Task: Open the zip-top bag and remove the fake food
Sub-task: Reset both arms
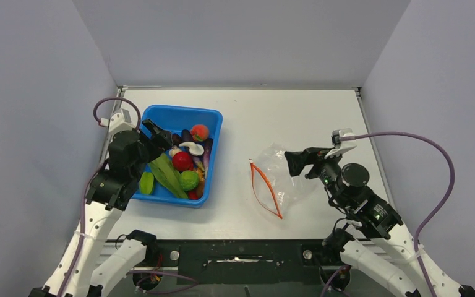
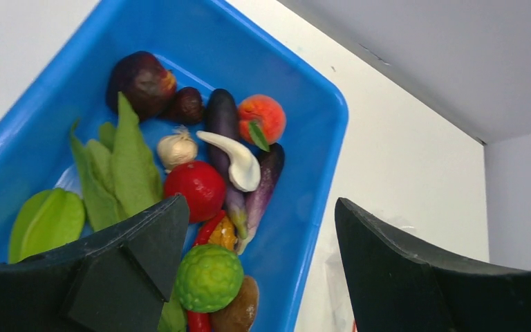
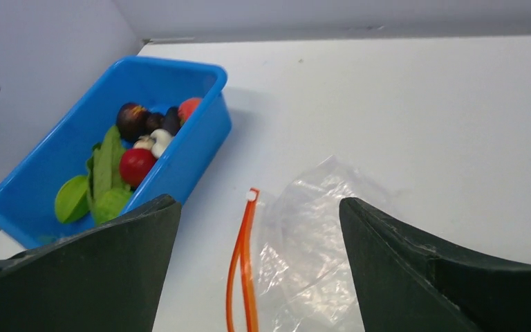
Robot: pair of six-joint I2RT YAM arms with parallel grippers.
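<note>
Wide-spread right pincer (image 1: 292,162) hovers over the crinkly clear orange-zippered bag (image 1: 277,180), seemingly empty. Wide-spread left pincer (image 1: 156,131) overhangs small plastic toy foods (image 1: 183,161); only retreat likely remains.

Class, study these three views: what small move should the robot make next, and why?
Probably lift the left gripper straight up away from the blue bin. Its jaws are open and empty, the fake food lies in the bin, and the zip-top bag lies on the table, mouth parted, apparently empty, below the open right gripper.

table (image 1: 253,124) white | blue bin (image 1: 182,109) left | zip-top bag (image 1: 284,179) right, lying flat
</note>
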